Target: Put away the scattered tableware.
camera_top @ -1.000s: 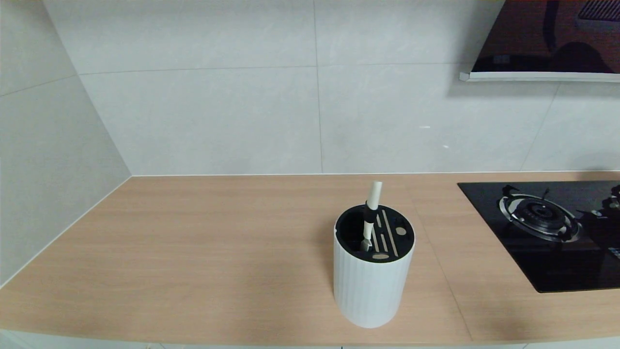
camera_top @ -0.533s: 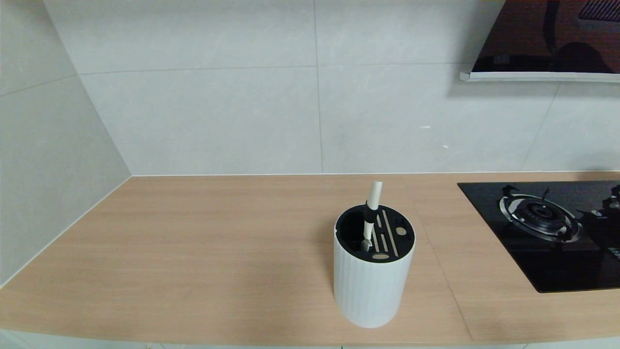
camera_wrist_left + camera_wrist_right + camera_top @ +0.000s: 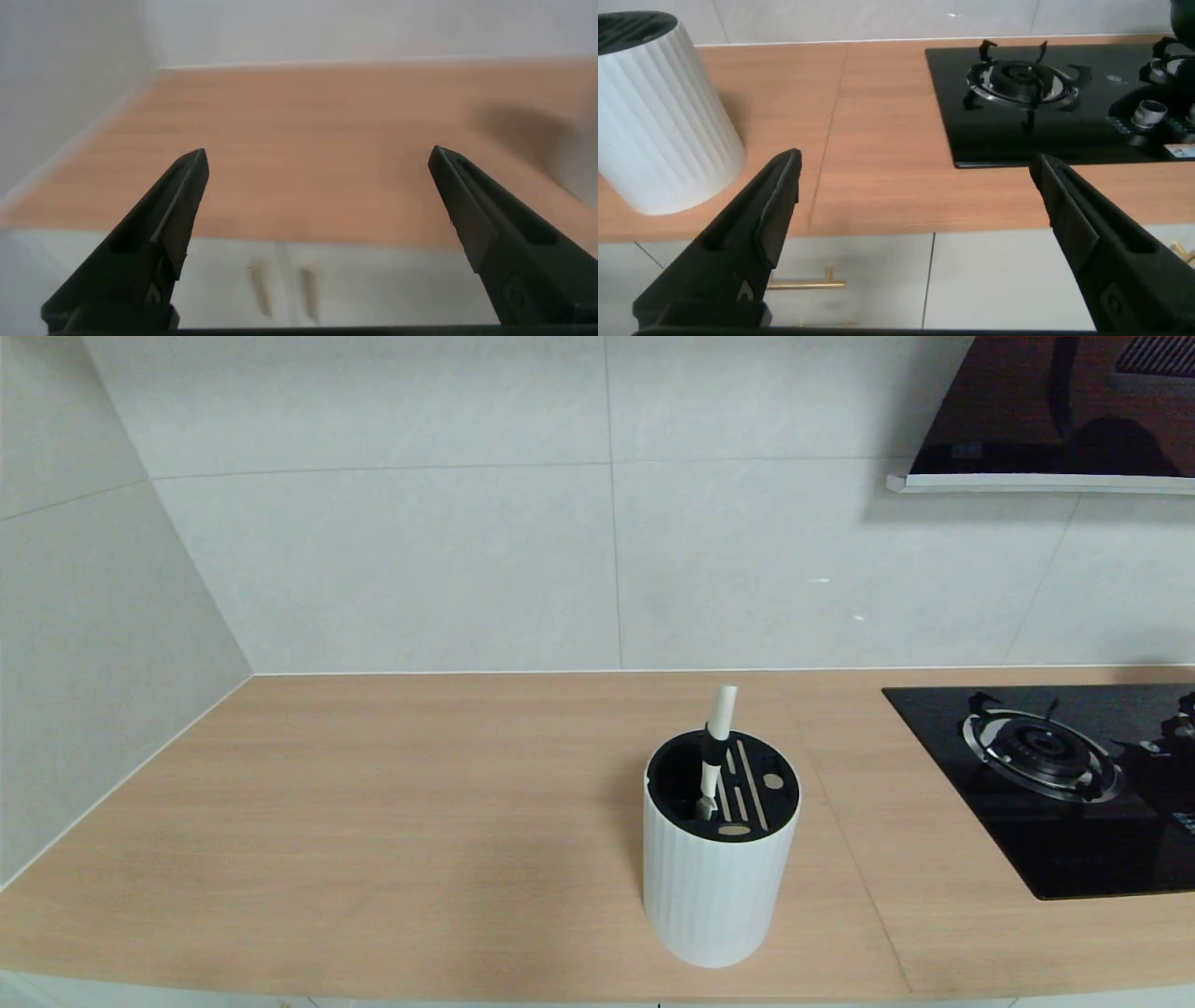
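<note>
Right wrist view shows holder (image 3: 663, 112) apart from parted fingers (image 3: 752, 238).

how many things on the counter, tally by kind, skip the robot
white ribbed holder: 1
cream-handled utensil, standing in the holder: 1
black gas hob, set into the counter: 1
total: 3
</note>
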Robot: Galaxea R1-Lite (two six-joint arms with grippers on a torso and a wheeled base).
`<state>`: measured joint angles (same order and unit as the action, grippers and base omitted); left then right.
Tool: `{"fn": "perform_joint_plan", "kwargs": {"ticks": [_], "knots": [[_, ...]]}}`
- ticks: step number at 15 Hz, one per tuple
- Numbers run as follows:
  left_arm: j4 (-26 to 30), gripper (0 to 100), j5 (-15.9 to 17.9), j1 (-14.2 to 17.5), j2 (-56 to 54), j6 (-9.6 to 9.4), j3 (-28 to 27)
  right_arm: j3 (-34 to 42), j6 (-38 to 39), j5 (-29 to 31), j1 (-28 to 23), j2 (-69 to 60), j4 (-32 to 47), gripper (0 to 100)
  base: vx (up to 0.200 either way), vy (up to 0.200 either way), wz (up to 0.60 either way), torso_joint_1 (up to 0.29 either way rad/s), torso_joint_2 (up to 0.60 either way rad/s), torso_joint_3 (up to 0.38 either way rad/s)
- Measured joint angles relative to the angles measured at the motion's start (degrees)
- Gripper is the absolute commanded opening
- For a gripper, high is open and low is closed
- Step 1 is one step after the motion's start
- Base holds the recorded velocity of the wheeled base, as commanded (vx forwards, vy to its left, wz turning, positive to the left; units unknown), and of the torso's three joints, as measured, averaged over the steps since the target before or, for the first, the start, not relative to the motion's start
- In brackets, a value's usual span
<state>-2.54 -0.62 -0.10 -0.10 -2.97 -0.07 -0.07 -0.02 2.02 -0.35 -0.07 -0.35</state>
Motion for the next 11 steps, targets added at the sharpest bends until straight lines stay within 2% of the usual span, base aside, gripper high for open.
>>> {"fn": "perform_joint_plan", "kwargs": {"ticks": [2,3,4,5,6,11], "knots": [[0.2,100,2.0,0.0,0.0,-0.35,0.0,0.1,0.0,-0.9,0.0,0.0,0.0,100,0.000,0.000,0.00,0.000,0.00,0.000],[1.3,100,1.1,0.0,0.0,-1.26,0.0,0.1,0.0,-0.9,0.0,0.0,0.0,100,0.000,0.000,0.00,0.000,0.00,0.000],[2.5,100,0.2,0.0,0.0,-1.15,0.1,0.1,0.0,-0.9,0.0,0.0,0.0,100,0.000,0.000,0.00,0.000,0.00,0.000],[2.6,100,-0.2,0.0,0.0,1.08,0.1,0.1,0.0,-0.9,0.0,0.0,0.1,100,0.000,0.000,0.00,0.000,0.00,0.000],[2.6,100,-0.4,0.0,0.1,2.18,0.1,0.1,0.0,-0.9,0.0,0.0,0.1,100,0.000,0.000,0.00,0.000,0.00,0.000],[2.6,100,-0.4,0.0,0.0,2.73,0.1,0.1,0.0,-1.3,0.0,0.0,0.1,100,0.000,0.000,0.00,0.000,0.00,0.000]]}}
